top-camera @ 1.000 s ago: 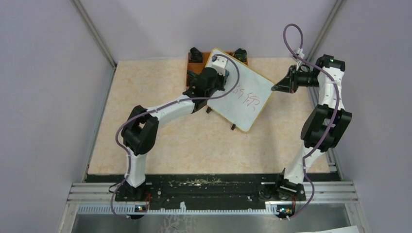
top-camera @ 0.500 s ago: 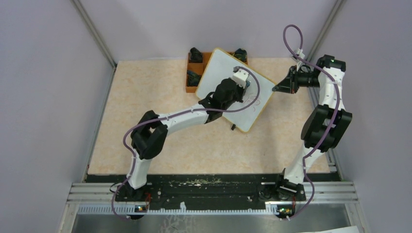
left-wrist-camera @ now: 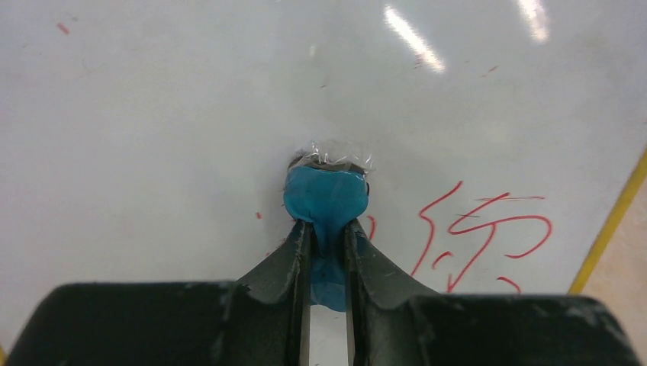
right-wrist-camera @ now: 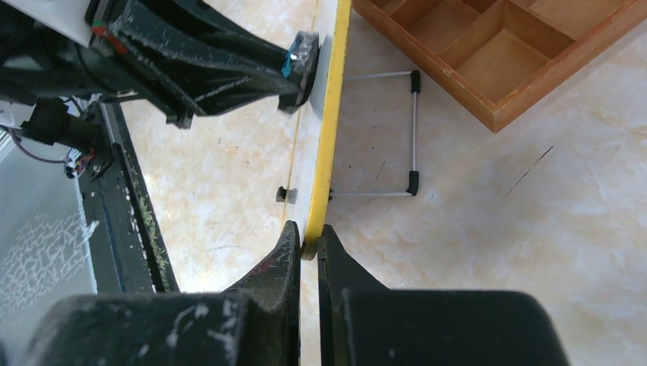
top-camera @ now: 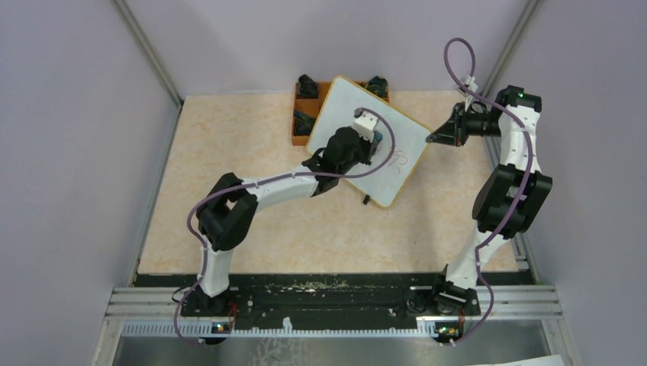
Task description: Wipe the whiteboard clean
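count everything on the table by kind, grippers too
grippers: 2 (left gripper, right gripper)
whiteboard: 1
eraser: 1
tray: 1
dark items in tray: 3 in view, too small to identify
total: 8

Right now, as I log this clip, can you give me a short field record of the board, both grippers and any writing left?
whiteboard: propped on its wire stand, in front of the wooden compartment tray
left gripper: shut on blue eraser, pressed to the board face
right gripper: shut on the whiteboard's yellow frame, at its edge
red writing: strokes show right of the eraser in the left wrist view
erasing: not finished
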